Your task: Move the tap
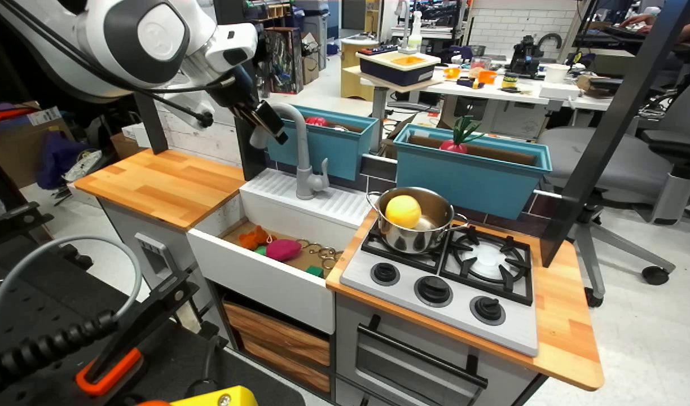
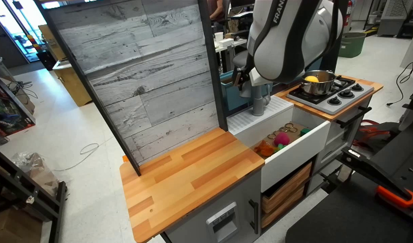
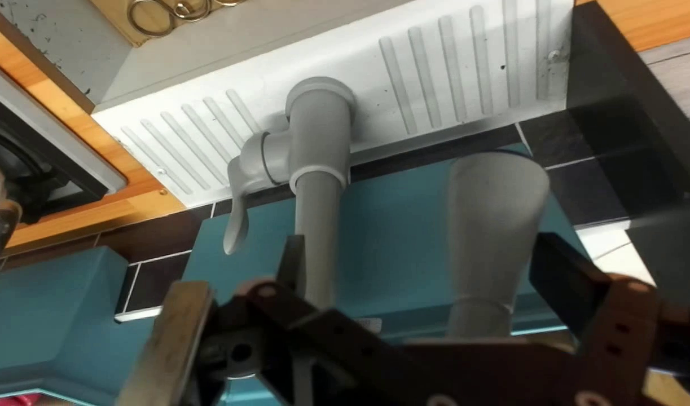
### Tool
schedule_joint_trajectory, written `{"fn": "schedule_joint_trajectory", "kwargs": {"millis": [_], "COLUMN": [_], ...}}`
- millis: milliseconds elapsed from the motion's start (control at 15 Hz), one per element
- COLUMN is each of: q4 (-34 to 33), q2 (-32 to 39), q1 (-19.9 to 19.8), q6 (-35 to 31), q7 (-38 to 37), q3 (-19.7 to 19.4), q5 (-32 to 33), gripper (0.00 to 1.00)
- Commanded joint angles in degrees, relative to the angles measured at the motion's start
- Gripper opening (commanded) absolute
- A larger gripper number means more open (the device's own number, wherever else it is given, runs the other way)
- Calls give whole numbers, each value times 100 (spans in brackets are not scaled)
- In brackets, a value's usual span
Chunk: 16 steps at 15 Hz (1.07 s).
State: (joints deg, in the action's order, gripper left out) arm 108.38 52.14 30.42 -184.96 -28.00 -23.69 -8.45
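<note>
My fingers (image 3: 567, 282) parted near the top of the grey gooseneck faucet (image 1: 303, 148), upright at the white sink's (image 1: 260, 279) back; stem (image 3: 319, 220) and drooping spout (image 3: 497, 208) show between them in the wrist view, touch unclear, so a sideways push should swing it.

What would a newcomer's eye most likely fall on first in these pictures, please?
Probably the large white and dark robot arm, whose open black gripper hangs by the tall arched grey tap behind the white rectangular basin. Next may come the shiny steel pot on the grey stovetop, with a round yellow object inside. A vivid pink toy lies in the basin.
</note>
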Motion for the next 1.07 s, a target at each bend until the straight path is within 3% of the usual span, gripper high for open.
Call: {"fn": "schedule_joint_trajectory", "kwargs": {"millis": [0,333,667,1000], "q4": [-208,153,726,1468], "q2": [461,337,-69,-602], "q1": [322,357,272,617], "q6": [-488,-498,-216,284], "q7": [155,330,492,609], "q3": [-380,-411,-313,-1009], "q5": [-491,-850,-821,-648], "gripper": [100,100,100,100]}}
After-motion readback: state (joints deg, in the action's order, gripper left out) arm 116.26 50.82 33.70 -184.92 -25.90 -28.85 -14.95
